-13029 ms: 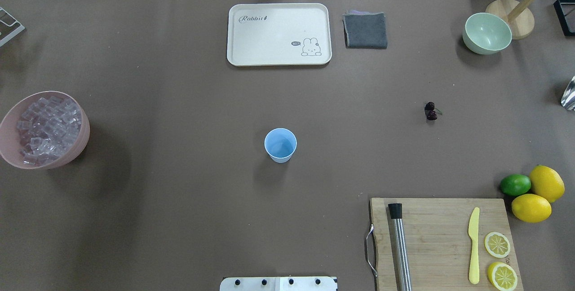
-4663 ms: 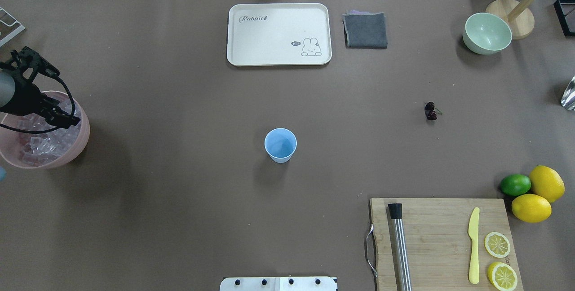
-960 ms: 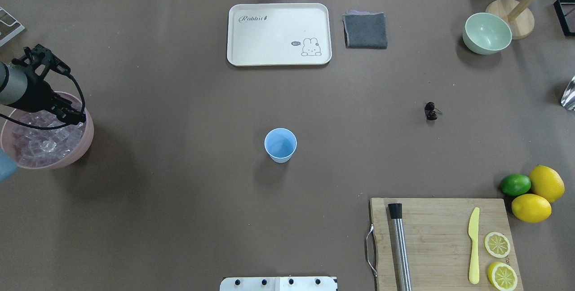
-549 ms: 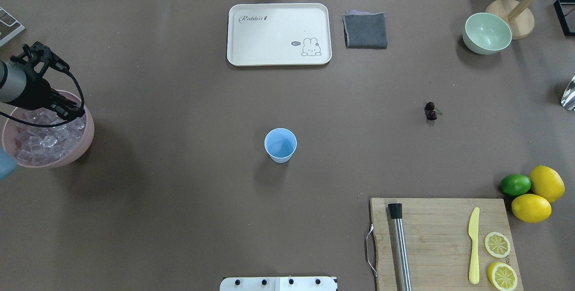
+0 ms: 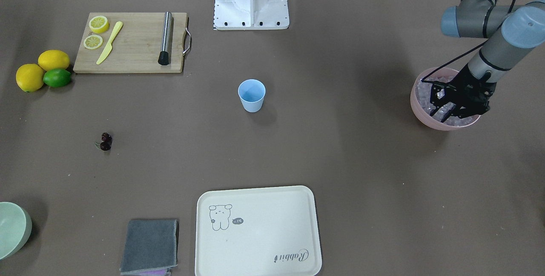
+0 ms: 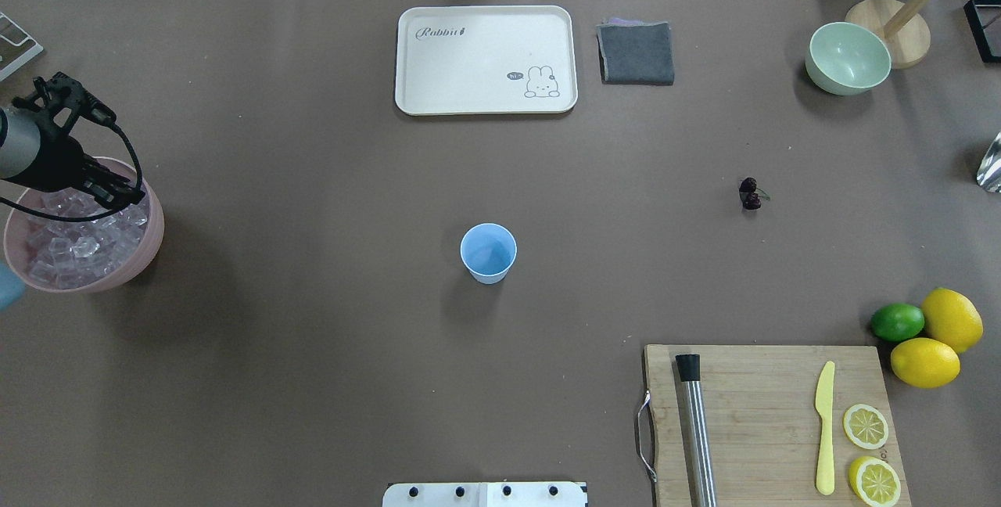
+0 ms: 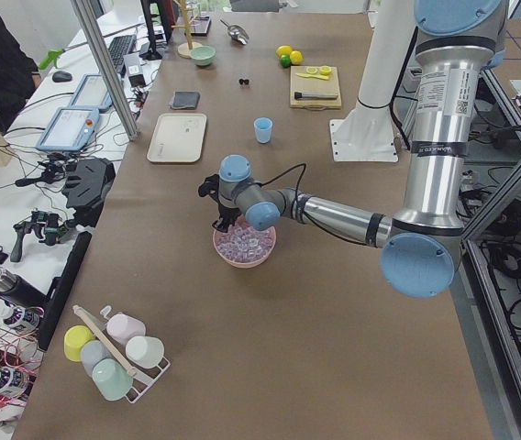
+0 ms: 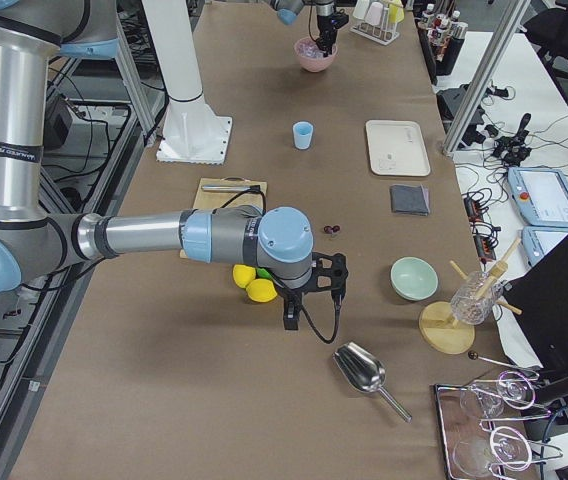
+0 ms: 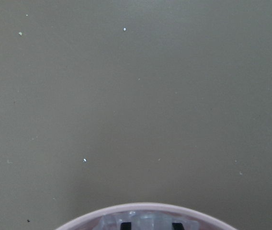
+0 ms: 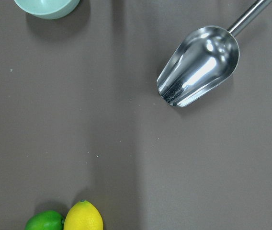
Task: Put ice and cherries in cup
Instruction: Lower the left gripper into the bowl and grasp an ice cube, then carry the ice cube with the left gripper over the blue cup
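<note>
- My left gripper (image 5: 447, 110) is down inside the pink bowl (image 5: 421, 118), at the side of the bowl that faces the cup. I think it comes in tilted because the arm reaches from the table's long side.
- In the left wrist view the two fingertips (image 9: 125, 225) stand apart, with pale glassy ice (image 6: 70, 253) between and around them. That view cuts them off at the bottom edge, so I cannot tell whether they pinch one cube or only stand apart in the heap.
- The rest of the ice lies heaped in the same bowl, touching the fingers or just beside them.
- The cup (image 5: 251, 95) stands upright in the middle of the table, well apart from the bowl. It looks empty, so I judge that no part of the task is done. Its central place seems chosen so that both arms can reach it.
- The cherries (image 5: 104, 141) lie on the bare table on the robot's right half, far from the left gripper. I suppose they are meant for the other arm.
- The right gripper (image 8: 288, 322) hangs near the lemons (image 8: 254, 285), with the metal scoop (image 10: 200, 67) under its camera. Its fingers stand wide open.
</note>
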Tool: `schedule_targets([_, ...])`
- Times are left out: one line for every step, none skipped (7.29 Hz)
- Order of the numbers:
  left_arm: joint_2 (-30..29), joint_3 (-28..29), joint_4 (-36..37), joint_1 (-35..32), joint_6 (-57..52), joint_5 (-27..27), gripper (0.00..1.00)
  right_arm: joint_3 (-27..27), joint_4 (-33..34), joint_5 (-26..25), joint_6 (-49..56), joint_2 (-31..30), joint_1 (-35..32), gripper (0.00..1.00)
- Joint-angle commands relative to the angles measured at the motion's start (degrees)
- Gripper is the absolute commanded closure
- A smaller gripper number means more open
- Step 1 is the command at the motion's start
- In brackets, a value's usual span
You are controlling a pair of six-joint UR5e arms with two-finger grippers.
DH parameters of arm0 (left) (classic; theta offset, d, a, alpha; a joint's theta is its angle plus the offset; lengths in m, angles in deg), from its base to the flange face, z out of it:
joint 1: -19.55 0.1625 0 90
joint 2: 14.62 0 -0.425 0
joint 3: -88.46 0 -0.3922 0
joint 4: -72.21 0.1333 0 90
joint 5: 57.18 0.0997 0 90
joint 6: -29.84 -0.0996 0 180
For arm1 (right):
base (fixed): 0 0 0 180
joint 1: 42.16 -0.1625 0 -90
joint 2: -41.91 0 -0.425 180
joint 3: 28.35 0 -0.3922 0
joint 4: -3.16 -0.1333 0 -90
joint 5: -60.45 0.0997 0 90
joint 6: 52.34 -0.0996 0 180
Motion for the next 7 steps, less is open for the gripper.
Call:
schedule_targets([5.12,-5.41,-0.03,-3.03,-1.62,-2.22,1.00,-0.01,0.08,0.07,-0.16,0.00,0.00,0.00])
schedule_targets([6.63,-8.23,0.15,-3.12,-1.63,-2.40,1.00,-0.10,0.08,0.07,-0.16,0.00,0.00,0.00])
schedule_targets([5.95,-9.39,0.24,-3.12,-1.10,-2.31,1.00,-0.18,0.08,0.07,-0.16,0.00,0.00,0.00])
schedule_targets([3.60,-9.75,0.41,-3.03,-0.58,-2.48,1.00,-0.18,0.08,0.07,0.02,-0.09,0.00,0.00])
schedule_targets([-2.17,-9.93,3.20,-3.03,4.82,-5.18,1.00,-0.18,-0.01,-0.02,0.02,-0.17,0.00,0.00])
schedule_targets([-8.32,-10.28,6.01,-2.60,9.92,-5.64,1.00,-0.10,0.08,-0.02,0.02,-0.26,0.00,0.00])
schedule_targets([-13.51,-10.11,6.56,0.10,16.33,-5.56,1.00,-0.01,0.08,-0.02,0.02,-0.52,0.00,0.00])
